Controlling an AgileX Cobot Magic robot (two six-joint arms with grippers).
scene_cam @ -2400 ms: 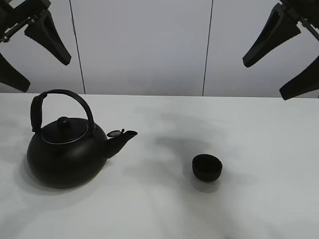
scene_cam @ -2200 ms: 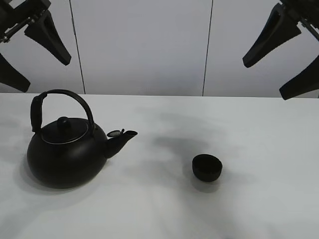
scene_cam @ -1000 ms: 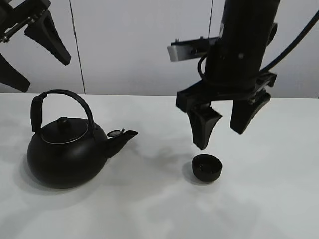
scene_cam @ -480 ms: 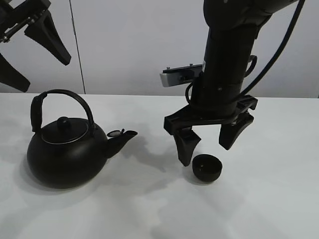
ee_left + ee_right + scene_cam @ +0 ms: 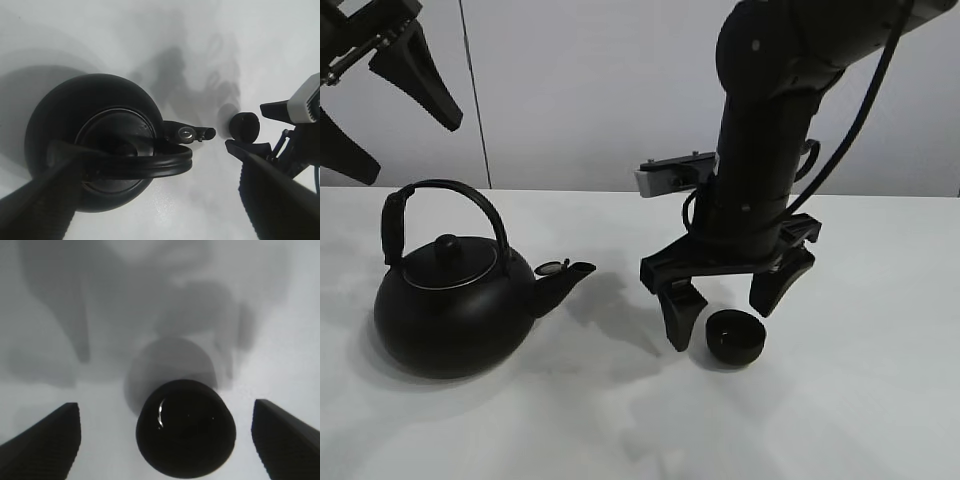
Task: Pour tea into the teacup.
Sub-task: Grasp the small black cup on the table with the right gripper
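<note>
The small matte-black teacup [image 5: 735, 336] stands upright on the white table right of centre; it also shows in the right wrist view [image 5: 185, 427] and the left wrist view [image 5: 244, 126]. My right gripper [image 5: 728, 300] is open, low over the table, one finger on each side of the cup without touching it. The big black kettle [image 5: 453, 298] with arched handle stands at the left, spout [image 5: 563, 282] pointing toward the cup; it also shows in the left wrist view [image 5: 97, 140]. My left gripper [image 5: 380, 95] is open, high above the kettle, empty.
The white table [image 5: 880, 400] spreads all around both things. A pale panelled wall [image 5: 600, 90] stands behind the far edge. The right arm's dark column [image 5: 760, 170] rises above the cup.
My right gripper came from the upper right corner down to the middle and lowered until its open fingers flank the teacup. The left gripper, kettle and cup have not moved.
</note>
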